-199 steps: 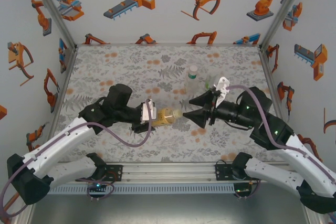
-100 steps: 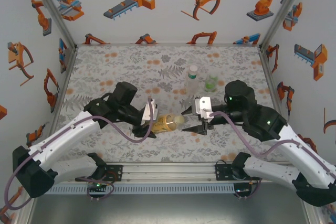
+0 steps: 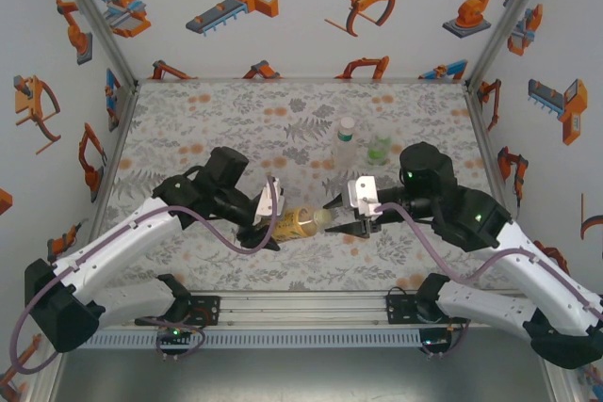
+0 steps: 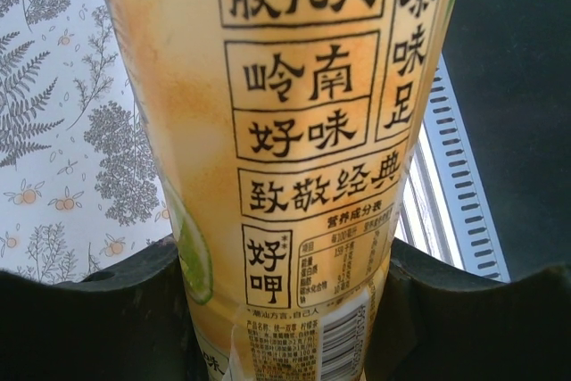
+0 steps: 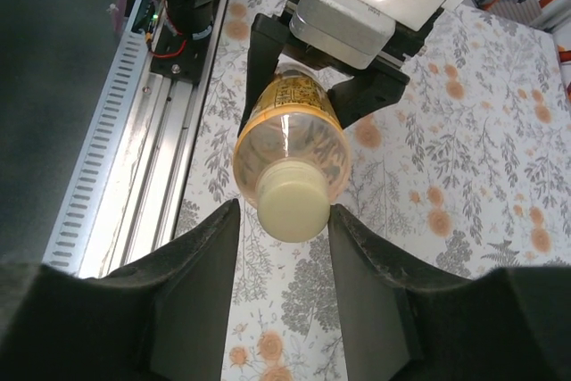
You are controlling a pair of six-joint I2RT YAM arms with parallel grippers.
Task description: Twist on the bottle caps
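Note:
The tall bottle (image 3: 300, 223) of amber-yellow liquid lies level above the table, with my left gripper (image 3: 270, 227) shut on its labelled lower body (image 4: 303, 131). Black fingers (image 4: 89, 310) press both sides of the label. The pale yellow cap (image 5: 294, 207) sits on the neck and points at my right gripper (image 5: 285, 220). Its jaws stand either side of the cap, the right one touching it and a narrow gap showing on the left. From above, the right gripper (image 3: 334, 219) meets the cap (image 3: 323, 217) head-on. The slim clear bottle (image 3: 345, 143) and the short green bottle (image 3: 379, 149) stand upright behind.
A floral cloth (image 3: 236, 120) covers the table. The aluminium rail (image 3: 301, 313) with the arm bases runs along the near edge, seen also as a rail (image 5: 134, 131) in the right wrist view. Side walls (image 3: 94, 138) box the space in.
My right gripper has turned at the wrist, moved in onto the cap and narrowed its jaws around it. The left gripper still holds the amber bottle, shifted slightly.

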